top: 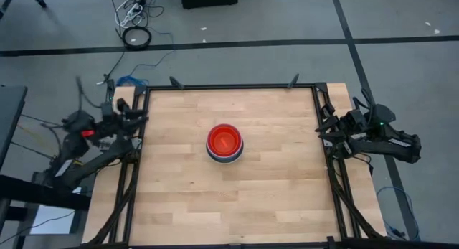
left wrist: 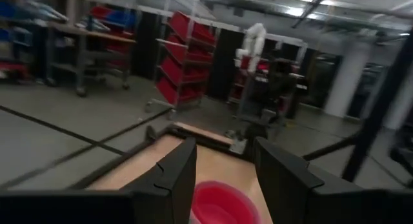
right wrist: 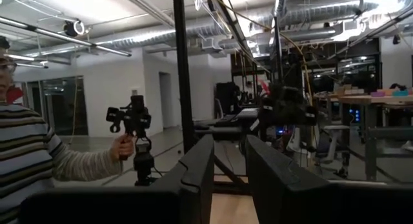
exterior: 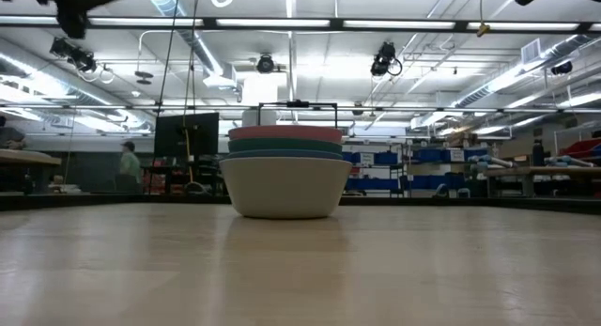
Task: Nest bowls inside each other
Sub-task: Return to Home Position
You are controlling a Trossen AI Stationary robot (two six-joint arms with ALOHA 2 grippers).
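The bowls stand as one nested stack in the middle of the wooden table. From above, the orange-red bowl is innermost, with blue and pale rims around it. In the low view the pale grey-white outer bowl rests on its base, and blue, green and reddish rims show above it. My left gripper hangs open over the table's left edge; its wrist view looks past the fingers at the red bowl. My right gripper is nearly shut at the right edge.
A black frame runs around the table's edges. Beyond the table, the right wrist view shows a person in a striped sleeve holding a hand-held device. Cables lie on the floor behind the table.
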